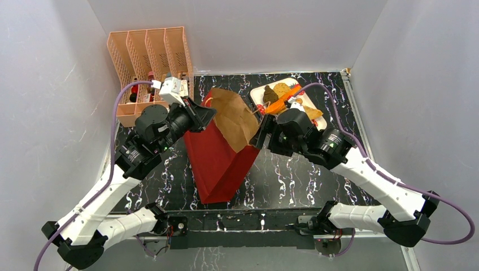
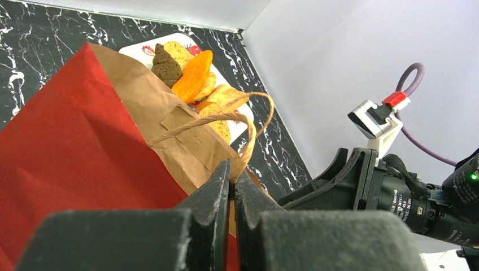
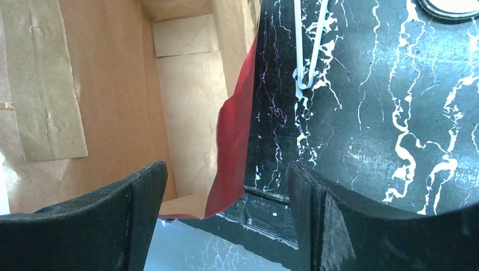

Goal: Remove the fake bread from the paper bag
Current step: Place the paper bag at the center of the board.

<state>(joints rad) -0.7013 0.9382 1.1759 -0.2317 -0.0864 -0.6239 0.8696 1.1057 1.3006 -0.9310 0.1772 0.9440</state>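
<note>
Gaping red paper bag (image 1: 217, 164) shows brown lining.

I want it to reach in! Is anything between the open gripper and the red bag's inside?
Only the paper bag itself: its red wall's edge sits inside the open right gripper. Beyond it, the right wrist view shows only brown paper.

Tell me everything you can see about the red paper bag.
The paper bag is red outside, brown kraft inside with paper patches and a tan cord handle. It stands on the black marbled table, mouth open. The left end effector is shut on its handle; the right end effector is open, straddling the opposite wall. Its visible inside looks empty.
</note>
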